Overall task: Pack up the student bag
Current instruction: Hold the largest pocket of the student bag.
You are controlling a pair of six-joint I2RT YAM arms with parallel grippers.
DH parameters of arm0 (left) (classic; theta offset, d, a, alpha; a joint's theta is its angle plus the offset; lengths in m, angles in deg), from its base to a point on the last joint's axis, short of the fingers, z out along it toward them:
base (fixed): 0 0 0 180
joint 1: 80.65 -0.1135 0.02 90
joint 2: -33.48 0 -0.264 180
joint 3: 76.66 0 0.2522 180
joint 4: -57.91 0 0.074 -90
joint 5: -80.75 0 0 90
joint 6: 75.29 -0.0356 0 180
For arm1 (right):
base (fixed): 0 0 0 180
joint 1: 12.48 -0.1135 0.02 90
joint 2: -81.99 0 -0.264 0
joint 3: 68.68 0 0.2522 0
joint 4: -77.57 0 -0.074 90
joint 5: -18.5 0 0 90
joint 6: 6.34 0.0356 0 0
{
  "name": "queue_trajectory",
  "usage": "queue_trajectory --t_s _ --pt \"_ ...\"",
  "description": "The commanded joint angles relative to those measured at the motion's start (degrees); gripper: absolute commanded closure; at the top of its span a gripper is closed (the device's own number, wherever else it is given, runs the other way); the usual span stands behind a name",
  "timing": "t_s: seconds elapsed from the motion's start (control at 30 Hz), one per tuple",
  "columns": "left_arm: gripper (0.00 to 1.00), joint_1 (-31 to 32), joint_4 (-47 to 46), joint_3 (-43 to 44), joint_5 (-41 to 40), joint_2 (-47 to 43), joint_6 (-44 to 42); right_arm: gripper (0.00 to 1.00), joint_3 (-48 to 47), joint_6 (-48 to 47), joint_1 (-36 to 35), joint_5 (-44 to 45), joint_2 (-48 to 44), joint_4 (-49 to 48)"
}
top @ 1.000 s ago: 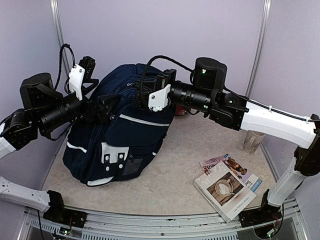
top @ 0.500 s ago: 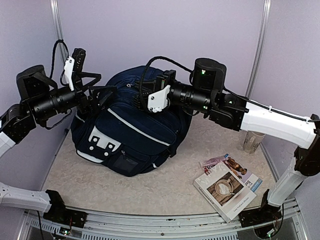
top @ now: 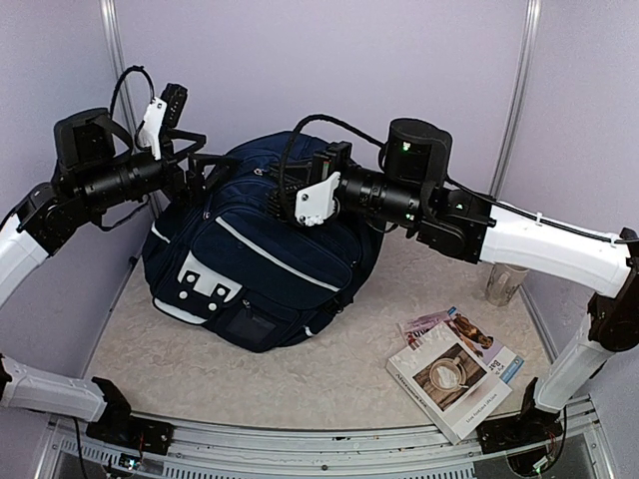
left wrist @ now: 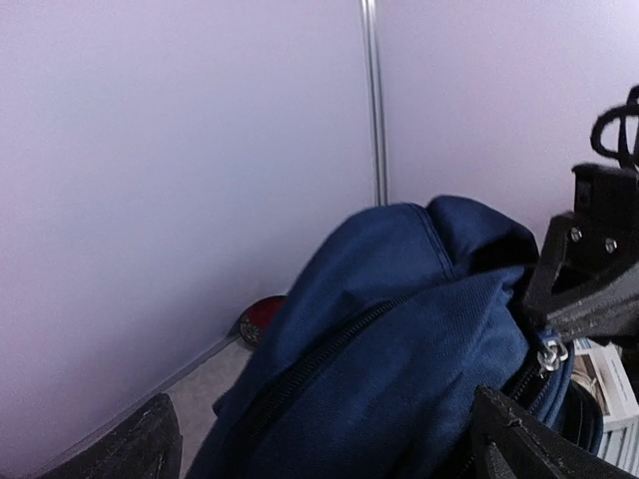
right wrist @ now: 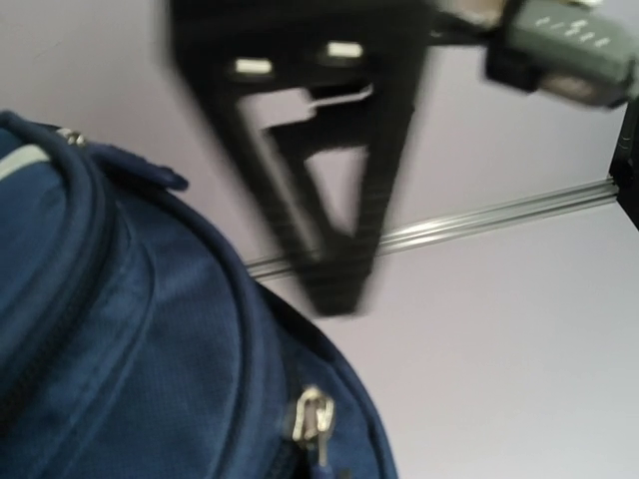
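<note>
Over student bag [top: 262, 261], left claw [top: 212, 172] spread wide

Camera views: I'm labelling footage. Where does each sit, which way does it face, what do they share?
Top external: above and behind the bases, looking down on the student bag, books, left gripper and right gripper.
Left wrist: beside the bag's top, facing the back wall; own open fingers at bottom corners.
Right wrist: low against the bag, facing a wall; blurred black gripper part at top.
Shared: all show the bag; left wrist also catches the right gripper.
</note>
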Motion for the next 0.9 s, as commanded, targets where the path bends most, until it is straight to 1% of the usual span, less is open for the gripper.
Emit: queue_trajectory --t_s 0.0,0.07,0.2,0.23,0.37,0.47,0.53,0.67,0.7,0.77,0.87 --pt "0.01 -0.2 -1.0 -3.9 11.6 -2.5 -3.2 1.00 1.0 0.9 -0.6 0.4 -1.9 -1.9" --pt "0.01 -0.2 -0.5 -4.8 11.7 -2.5 -3.8 1.00 1.0 0.8 -0.6 0.5 -1.8 -2.0" --pt "0.01 -0.2 3.0 -3.3 7.0 0.5 -5.3 1.00 0.9 0.7 -0.6 0.1 -1.5 -2.2" --pt "0.01 -0.2 3.7 -2.9 7.2 1.3 -5.9 1.00 0.9 0.7 -0.6 0.1 -1.5 -2.3" --pt "0.01 0.3 4.1 -3.9 13.3 1.4 -8.2 1.00 0.9 0.7 -0.6 0.7 -1.4 -2.2" --pt "0.01 1.2 5.2 -4.5 14.1 1.3 -9.5 1.00 1.0 0.6 -0.6 0.9 -1.7 -2.0" --pt "0.01 2.4 7.1 -4.2 12.9 2.1 -10.6 1.00 0.8 0.4 -0.6 0.9 -1.7 -2.1" --pt "0.01 4.7 8.3 -3.7 4.8 3.8 -11.5 1.00 0.2 0.1 -0.6 0.1 -1.5 -2.0" --pt "0.05 4.8 8.2 -3.4 3.3 4.2 -11.6 1.00 0.1 0.1 -0.6 -0.1 -1.5 -2.0" --pt "0.18 4.7 7.8 -3.0 0.7 4.7 -11.4 1.00 0.2 0.2 -0.6 -0.3 -1.5 -2.1" --pt "0.32 4.5 7.1 -2.6 -0.7 4.6 -11.0 1.00 0.8 0.2 -0.6 -0.4 -2.0 -2.6"
